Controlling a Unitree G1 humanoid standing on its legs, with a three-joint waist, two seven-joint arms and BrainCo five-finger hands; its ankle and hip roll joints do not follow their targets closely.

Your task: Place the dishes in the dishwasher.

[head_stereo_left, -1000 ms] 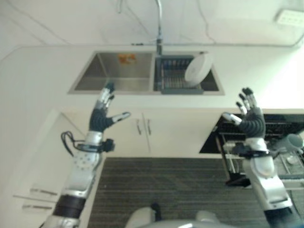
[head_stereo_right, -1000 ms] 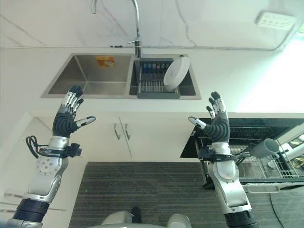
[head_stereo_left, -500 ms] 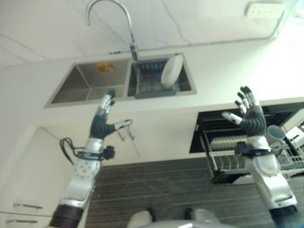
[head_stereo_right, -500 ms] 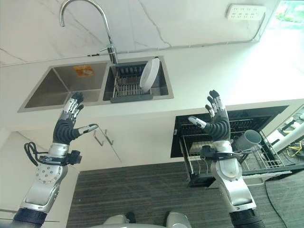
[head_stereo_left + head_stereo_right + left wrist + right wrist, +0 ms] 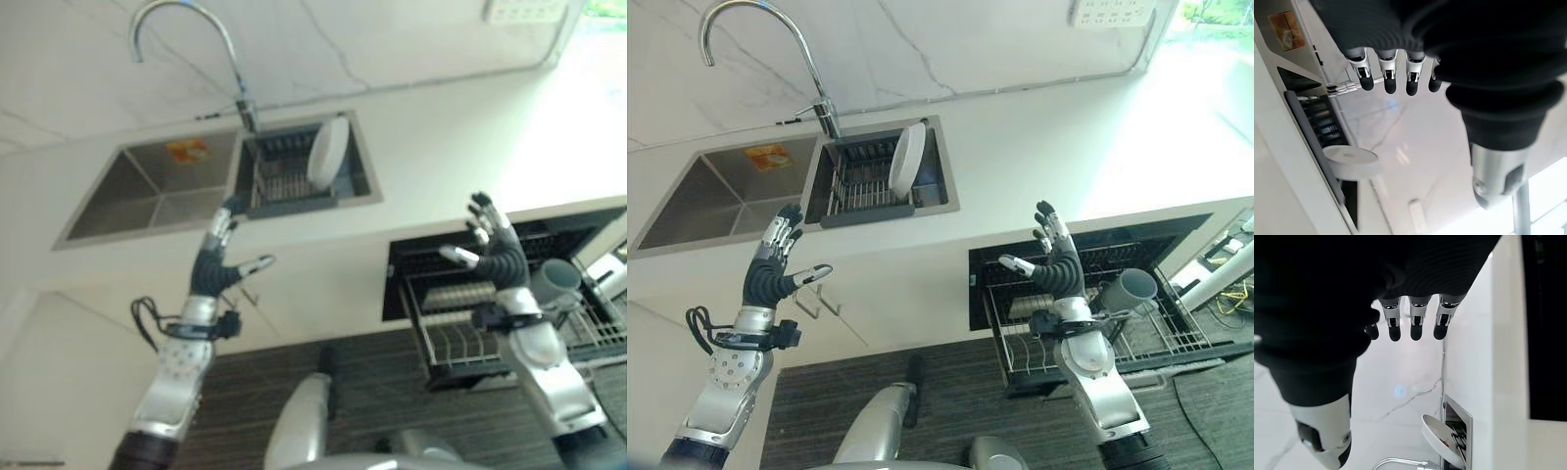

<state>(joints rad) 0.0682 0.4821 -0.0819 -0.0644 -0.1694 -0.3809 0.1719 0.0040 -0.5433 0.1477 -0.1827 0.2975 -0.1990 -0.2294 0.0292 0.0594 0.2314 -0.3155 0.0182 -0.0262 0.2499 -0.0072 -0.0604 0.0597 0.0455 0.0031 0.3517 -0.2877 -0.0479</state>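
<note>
— So where is the dish right now?

— A white round plate (image 5: 908, 160) stands on edge in a dark wire drying rack (image 5: 862, 186) set into one bowl of the steel sink (image 5: 696, 201) — well beyond the fingertips of both hands, up past the counter edge. Neither hand has it.

— And the hands?

— The left hand (image 5: 770, 274) is raised in front of the sink, fingers straight and spread, thumb out to the side, holding nothing. The right hand (image 5: 1054, 264) is up the same way, splayed and empty, above the pulled-out dishwasher rack (image 5: 1161, 338). That rack is thin chromed wire with rows of tines; a grey cylindrical cup (image 5: 1129, 290) lies in it just past the right hand.

— Which step would you call this?

— I'd judge it the approach, before any grasp. The plate is glazed, smooth and thin-rimmed, leaning between wires, so the next move likely calls for a reach over the counter and a pinch on its upper rim — then a lift clear of the curved chrome faucet (image 5: 764, 39).
</note>
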